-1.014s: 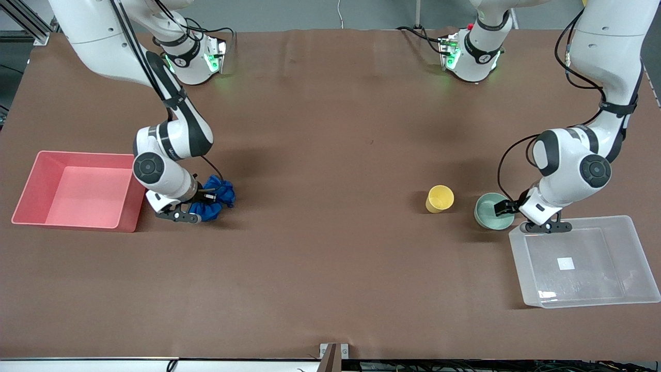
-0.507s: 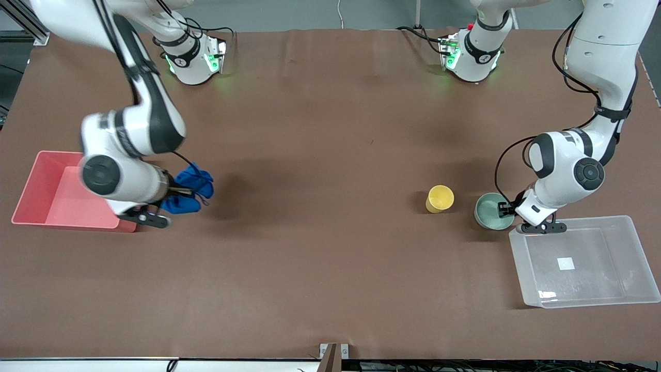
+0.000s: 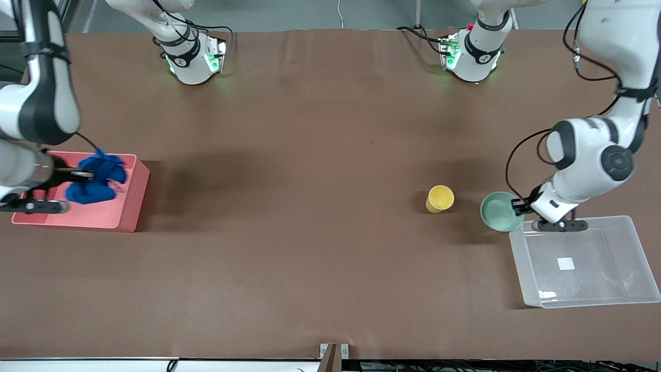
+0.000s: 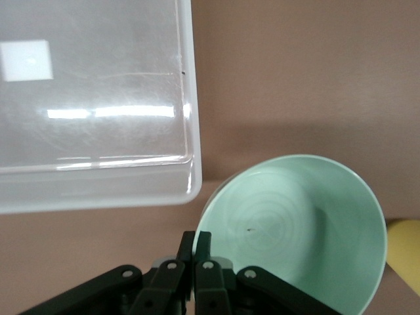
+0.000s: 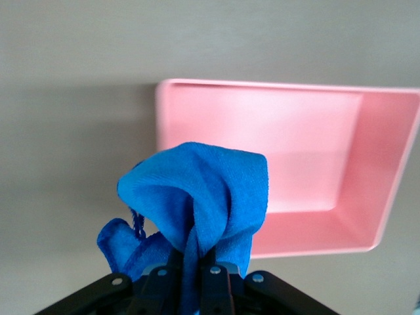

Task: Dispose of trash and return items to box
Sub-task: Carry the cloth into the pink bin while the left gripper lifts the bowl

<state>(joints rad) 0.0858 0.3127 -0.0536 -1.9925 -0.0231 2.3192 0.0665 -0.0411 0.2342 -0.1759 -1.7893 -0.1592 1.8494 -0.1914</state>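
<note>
Blue cloth (image 3: 98,177): hanging bunched from the right gripper (image 3: 77,175), over the pink bin (image 3: 135,194); folds are drooping below the fingers.
Step, right arm: carrying trash to the bin. Judging it best to centre the wad over the bin floor before letting go, since loose folds near the rim could be catching on the wall.
Right claw: fingers are pinching nearly together on a fold of the cloth, per the right wrist view (image 5: 197,262); nothing else is touching them.
Green bowl (image 3: 501,211): appearing slightly raised off the table, just beside the clear box (image 3: 640,258), at the left arm's end of the table; contact with the table is hard to confirm.
Left claw: the left gripper (image 3: 518,205) is clamping the bowl's rim, jaws narrow, one finger inside the wall and one outside, seen in the left wrist view (image 4: 195,246).
Step, left arm: moving the bowl toward the box. Judging that a thin rim grip is letting the bowl tilt, so lifting clear of the box wall and lowering gently seems wise.
Yellow cup (image 3: 440,199): standing upright on the table, near the bowl, toward the table's middle; not yet handled.
</note>
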